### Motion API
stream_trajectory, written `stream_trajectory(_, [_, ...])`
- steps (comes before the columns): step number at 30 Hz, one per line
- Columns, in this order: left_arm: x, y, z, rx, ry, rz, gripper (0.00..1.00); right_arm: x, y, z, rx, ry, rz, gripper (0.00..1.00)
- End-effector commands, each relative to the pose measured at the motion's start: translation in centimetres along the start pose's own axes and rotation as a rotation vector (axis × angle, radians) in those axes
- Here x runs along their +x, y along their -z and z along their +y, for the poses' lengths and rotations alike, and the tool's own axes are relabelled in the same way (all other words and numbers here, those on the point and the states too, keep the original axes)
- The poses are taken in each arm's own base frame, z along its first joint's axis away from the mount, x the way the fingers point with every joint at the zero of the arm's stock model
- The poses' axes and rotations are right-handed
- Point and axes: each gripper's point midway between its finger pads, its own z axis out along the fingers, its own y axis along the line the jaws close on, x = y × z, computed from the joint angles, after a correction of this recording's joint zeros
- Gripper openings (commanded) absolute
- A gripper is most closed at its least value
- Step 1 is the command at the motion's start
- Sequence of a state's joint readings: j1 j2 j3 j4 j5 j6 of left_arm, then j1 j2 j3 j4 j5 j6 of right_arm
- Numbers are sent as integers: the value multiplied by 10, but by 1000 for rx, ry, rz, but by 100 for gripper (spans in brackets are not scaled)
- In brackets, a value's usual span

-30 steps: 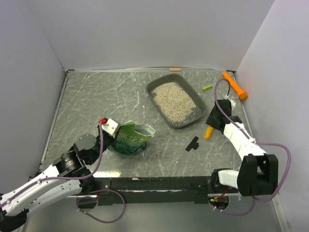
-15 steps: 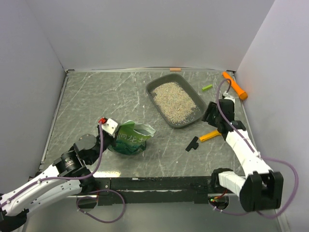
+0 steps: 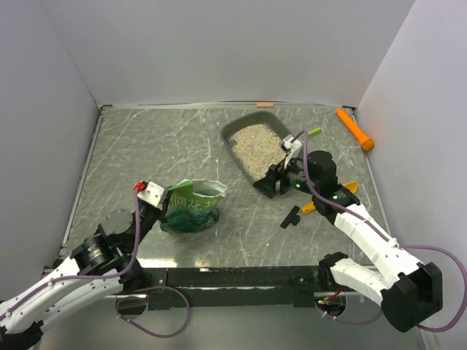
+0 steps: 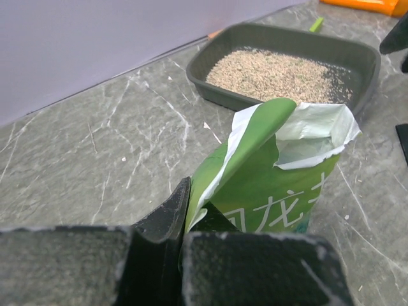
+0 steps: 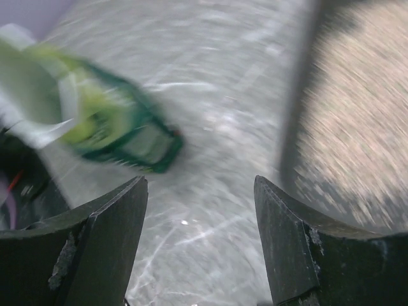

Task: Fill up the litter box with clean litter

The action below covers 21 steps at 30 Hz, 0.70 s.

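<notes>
— Marble-grey table (image 3: 146, 153), white walls (image 3: 219, 51) all round: where's the litter box (image 4: 299, 35)?

— About one o'clock, with clean litter (image 4: 274, 73) already in it. The left gripper (image 4: 190, 213) pinches the torn lip of the green bag (image 4: 274, 191) at seven o'clock, probably keeping it upright. The right gripper (image 5: 201, 242), fingers apart and empty, hovers by the box's near rim.

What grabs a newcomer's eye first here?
The crinkled green bag, torn open at the top, stands left of centre with the left gripper pinching its edge. Behind it and to the right sits the shallow dark grey plastic litter box, holding a bed of pale beige granular litter. The right gripper hangs open at the tray's near end.
</notes>
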<state>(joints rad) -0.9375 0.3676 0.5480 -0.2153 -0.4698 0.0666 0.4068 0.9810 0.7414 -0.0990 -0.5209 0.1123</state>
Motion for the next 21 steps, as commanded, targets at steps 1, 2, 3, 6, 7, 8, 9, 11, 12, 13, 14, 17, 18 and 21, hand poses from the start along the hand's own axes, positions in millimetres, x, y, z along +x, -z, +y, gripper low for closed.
stream_trajectory(1, [-56,17,27,-96,117,-229,1,-10,-3,61,-371,247,-75,75])
stream_trajectory(2, [-57,19,28,-96,118,-240,1,-8,-4,68,-408,266,-73,75])
stream_trajectory(3, [-58,21,29,-94,122,-252,1,-8,-5,75,-446,292,-75,74])
stream_trajectory(6, [-57,20,29,-97,116,-246,1,-2,-15,96,-547,391,-65,75])
stream_trajectory(7, [-56,19,28,-93,113,-240,1,3,-21,98,-571,423,-52,76])
stream_trajectory(8, [-55,18,27,-91,110,-233,1,0,-23,106,-602,448,-57,76])
stream_trajectory(9, [-55,17,26,-86,108,-230,1,0,-26,108,-614,462,-56,76])
stream_trajectory(11, [-54,17,25,-79,105,-227,1,1,-37,109,-641,495,-55,77])
stream_trajectory(12, [-55,16,24,-78,106,-229,1,1,-40,109,-645,504,-58,77])
stream_trajectory(13, [-54,17,24,-77,103,-228,1,1,-48,108,-649,513,-64,77])
stream_trajectory(14, [-55,17,25,-79,103,-230,1,-2,-51,108,-650,521,-75,76])
stream_trajectory(17, [-54,17,25,-79,100,-231,1,-7,-64,109,-670,537,-104,77])
stream_trajectory(18, [-55,18,25,-79,101,-234,1,-7,-67,110,-681,541,-107,77])
stream_trajectory(21, [-54,17,25,-80,96,-231,1,-8,-78,113,-715,530,-114,77])
